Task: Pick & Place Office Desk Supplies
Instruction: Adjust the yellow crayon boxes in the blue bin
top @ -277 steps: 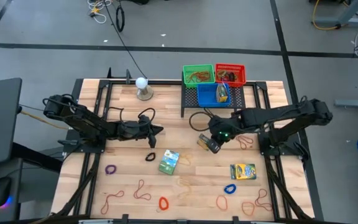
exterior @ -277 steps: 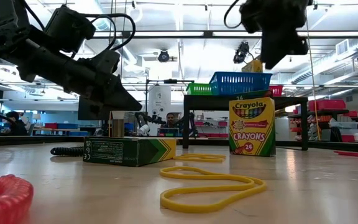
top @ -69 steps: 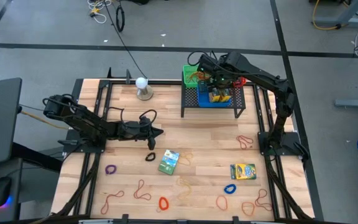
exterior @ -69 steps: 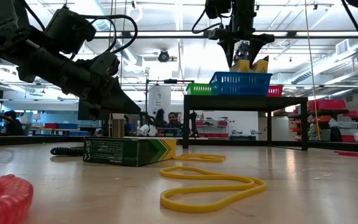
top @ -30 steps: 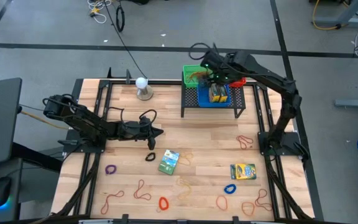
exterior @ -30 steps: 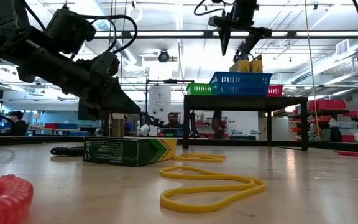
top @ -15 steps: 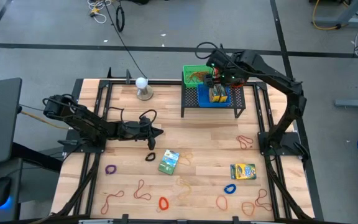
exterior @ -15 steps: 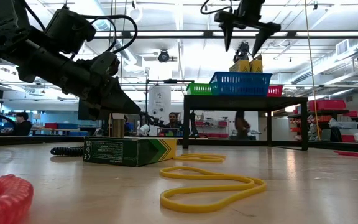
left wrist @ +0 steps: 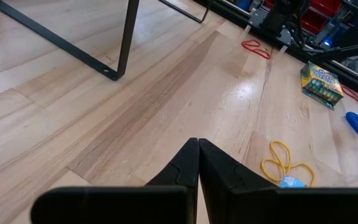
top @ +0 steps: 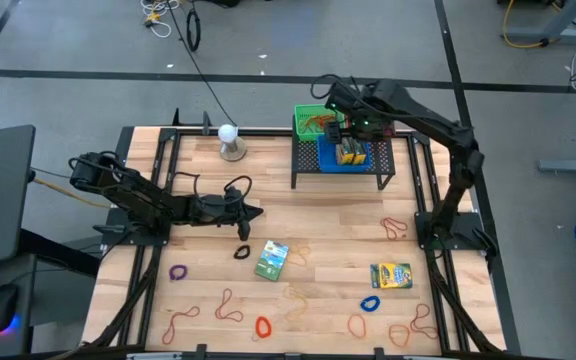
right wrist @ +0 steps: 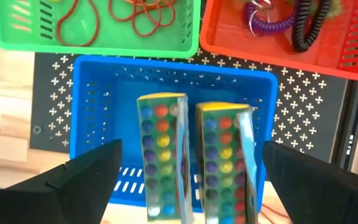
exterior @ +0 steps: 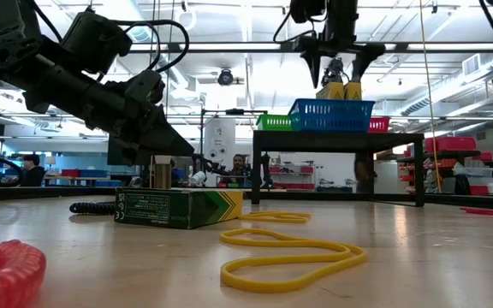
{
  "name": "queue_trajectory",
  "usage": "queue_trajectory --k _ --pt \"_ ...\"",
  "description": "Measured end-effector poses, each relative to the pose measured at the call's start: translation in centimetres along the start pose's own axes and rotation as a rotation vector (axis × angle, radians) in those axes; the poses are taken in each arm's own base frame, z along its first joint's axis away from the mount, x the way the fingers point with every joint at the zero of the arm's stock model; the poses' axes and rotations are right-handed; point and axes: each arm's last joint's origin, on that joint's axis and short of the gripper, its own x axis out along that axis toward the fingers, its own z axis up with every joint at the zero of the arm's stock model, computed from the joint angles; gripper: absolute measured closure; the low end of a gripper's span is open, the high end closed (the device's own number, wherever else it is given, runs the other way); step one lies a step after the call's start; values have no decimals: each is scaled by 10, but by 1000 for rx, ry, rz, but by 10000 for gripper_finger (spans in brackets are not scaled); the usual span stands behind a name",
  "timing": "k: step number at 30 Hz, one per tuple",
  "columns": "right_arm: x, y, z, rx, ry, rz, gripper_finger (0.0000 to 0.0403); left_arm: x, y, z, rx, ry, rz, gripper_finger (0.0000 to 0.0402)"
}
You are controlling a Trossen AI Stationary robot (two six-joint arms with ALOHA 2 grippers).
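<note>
My right gripper [right wrist: 197, 180] hangs open above the blue basket [right wrist: 166, 68], pointing down, touching nothing. Two crayon boxes [right wrist: 163, 149] [right wrist: 225, 155] stand on end inside the basket, their tops [exterior: 339, 90] poking over its rim. My left gripper [top: 253, 210] is shut and holds nothing, a little above the table's left middle [left wrist: 197, 146]. A green crayon box [top: 272, 260] and a yellow one [top: 391, 275] lie flat on the table. Rubber bands [top: 230, 308] and small loops, purple [top: 178, 271], black [top: 243, 252], blue [top: 370, 303] and red [top: 262, 326], lie along the near half.
The blue basket sits on a black mesh rack [top: 383, 165] at the table's far edge, with a green basket [right wrist: 98, 25] of rubber bands and a red basket [right wrist: 278, 31] of coiled loops behind it. A white ball on a stand [top: 230, 140] is at the far left.
My right gripper has risen and moved across to above the blue basket, its fingers now spread. It has put one of the two crayon boxes in the basket.
</note>
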Motion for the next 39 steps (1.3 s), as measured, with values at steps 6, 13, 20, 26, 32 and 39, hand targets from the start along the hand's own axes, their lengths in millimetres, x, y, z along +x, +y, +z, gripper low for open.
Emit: queue_trajectory --k 6,13,20,26,32,39 --pt "11 5 3 6 26 -19 12 0 0 0 -1 0 1 387" --pt "22 11 5 6 82 -18 43 0 0 0 -2 0 1 387" --pt "26 13 5 35 109 -14 67 0 0 0 7 -1 1 387" --pt "26 13 5 39 106 -15 97 0 0 0 21 0 1 387" --pt "26 13 5 26 108 -14 130 0 0 0 35 0 1 387" --pt "25 13 5 13 107 -13 155 0 0 0 36 0 0 387"
